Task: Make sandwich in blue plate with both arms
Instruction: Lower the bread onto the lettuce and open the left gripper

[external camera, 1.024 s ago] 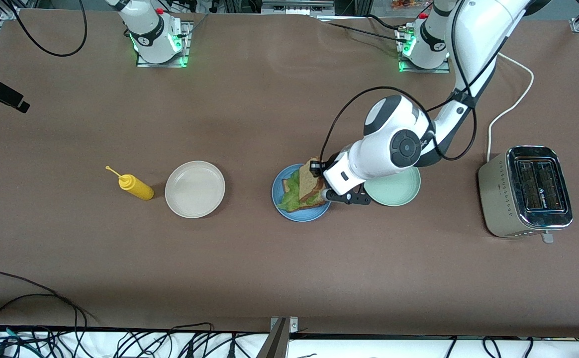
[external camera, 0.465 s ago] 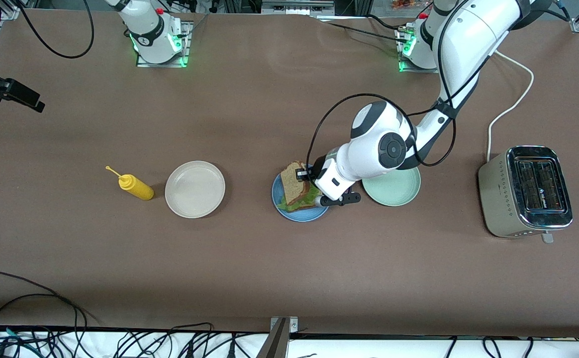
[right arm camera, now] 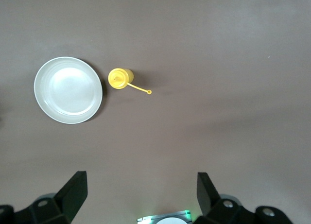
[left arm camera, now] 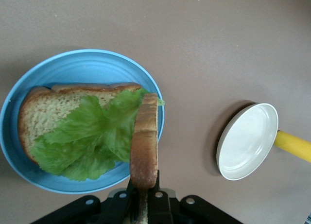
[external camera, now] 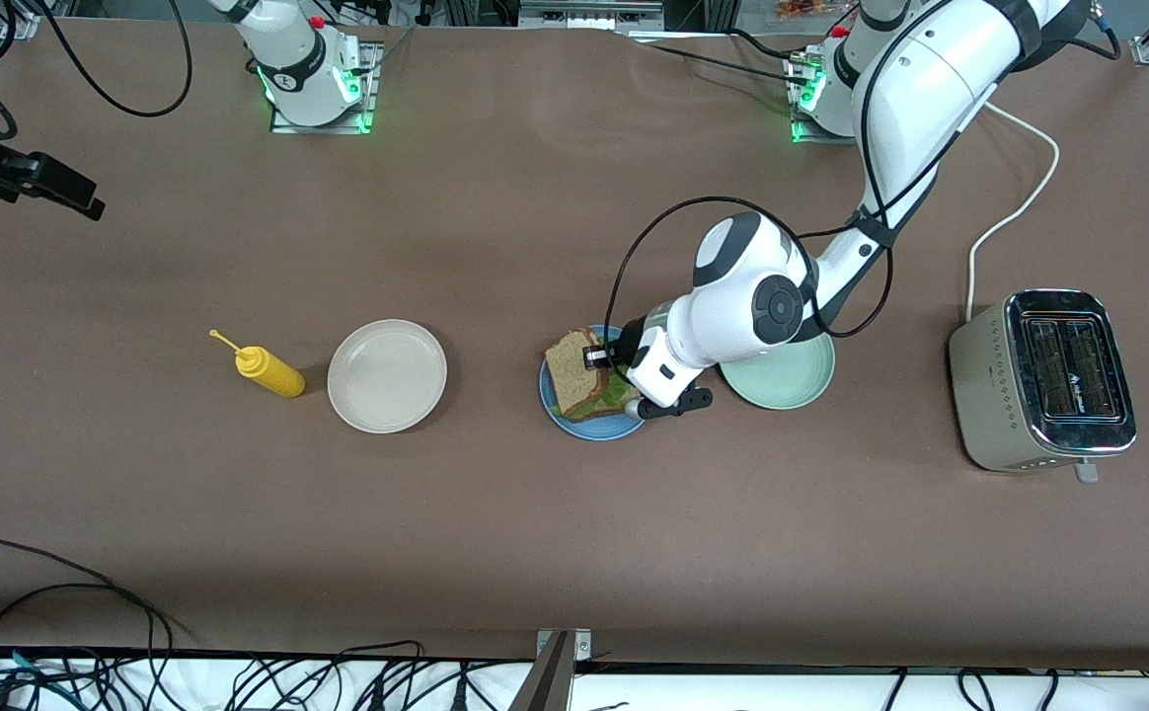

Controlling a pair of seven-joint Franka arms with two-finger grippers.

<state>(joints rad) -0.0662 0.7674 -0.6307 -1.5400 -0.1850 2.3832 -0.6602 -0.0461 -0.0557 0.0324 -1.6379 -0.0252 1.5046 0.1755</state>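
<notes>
The sandwich [external camera: 582, 380] is nearly closed as its top slice [left arm camera: 145, 139], tilted lower than before, is pinched by the left gripper [external camera: 602, 357] fingers over the blue plate [external camera: 589, 426]; the right gripper [right arm camera: 141, 192], waiting, is spread open.

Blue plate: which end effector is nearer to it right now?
Left. The left end effector is over the blue plate, gripping the top bread slice; the right end effector waits above its arm's end of the table.

Light fell evenly from overhead, bright without harshness. The brown counter [external camera: 496, 513] showed soft, short shadows beside the cream plate [external camera: 387, 375] and yellow bottle [external camera: 271, 371]. The toaster [external camera: 1046, 380] carried chrome glare on its top. Green lamps glowed at both bases. All views stayed sharp.
</notes>
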